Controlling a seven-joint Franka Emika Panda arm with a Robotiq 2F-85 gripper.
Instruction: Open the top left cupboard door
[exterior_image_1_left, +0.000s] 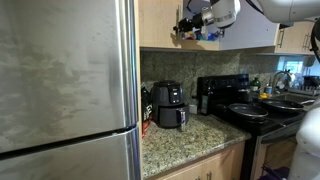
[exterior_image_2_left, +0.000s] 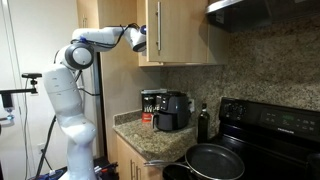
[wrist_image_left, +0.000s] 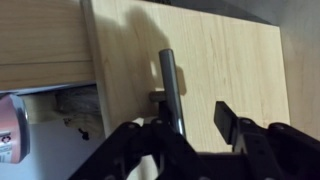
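The white arm (exterior_image_2_left: 72, 100) stands tall beside the counter (exterior_image_2_left: 150, 135). Its lower links are stacked upright, and the upper link is bent over at the shoulder. The forearm stretches out level at cupboard height towards the wall units. At its end the pincer (exterior_image_2_left: 139, 40) points straight at the cupboard front, high above the counter.

From the wrist view, the pincer (wrist_image_left: 192, 118) is partly spread and has not clamped. Its two black fingers straddle the handle (wrist_image_left: 171, 88). The right-hand finger (wrist_image_left: 228, 115) stands clearly apart from the bar, with bare wood showing between them. The other finger sits right against the bar and may be touching it, though the dark linkage there makes that hard to judge. Nothing is gripped.

The top left cupboard door (wrist_image_left: 225, 60) fills most of that view. It is a flat panel of light honey wood with a fine, even grain and a plain square edge. The handle is a slim grey metal bar held off the surface on a short post, close to the edge of the door.

In an exterior view the door (exterior_image_1_left: 160, 22) hangs at the top of the wall, just beside the pincer (exterior_image_1_left: 192, 28) and above the speckled stone counter (exterior_image_1_left: 190, 135). I can tell from the second exterior view that it is shut.
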